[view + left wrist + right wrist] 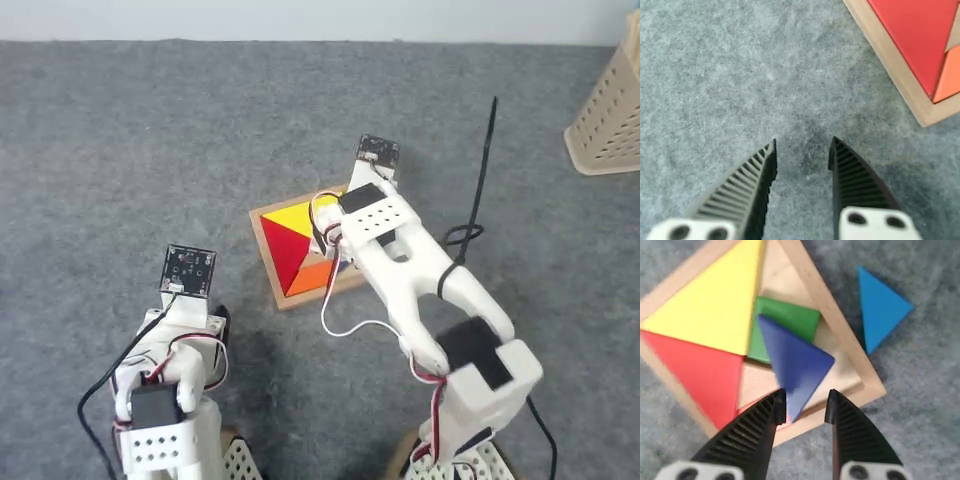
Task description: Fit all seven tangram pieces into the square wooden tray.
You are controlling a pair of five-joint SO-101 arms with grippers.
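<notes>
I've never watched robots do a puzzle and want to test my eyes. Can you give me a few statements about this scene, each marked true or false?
1. A light blue triangle lies on the carpet outside the tray. True.
2. The yellow triangle lies outside the tray. False: it sits in the tray, next to the red triangle.
3. The left arm's fingers are clamped on a piece. False: they are open over bare carpet.
4. The dark blue triangle lies partly over the green piece. True.

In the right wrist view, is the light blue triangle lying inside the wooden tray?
No, the light blue triangle lies on the grey carpet, outside the rim of the wooden tray.
</notes>
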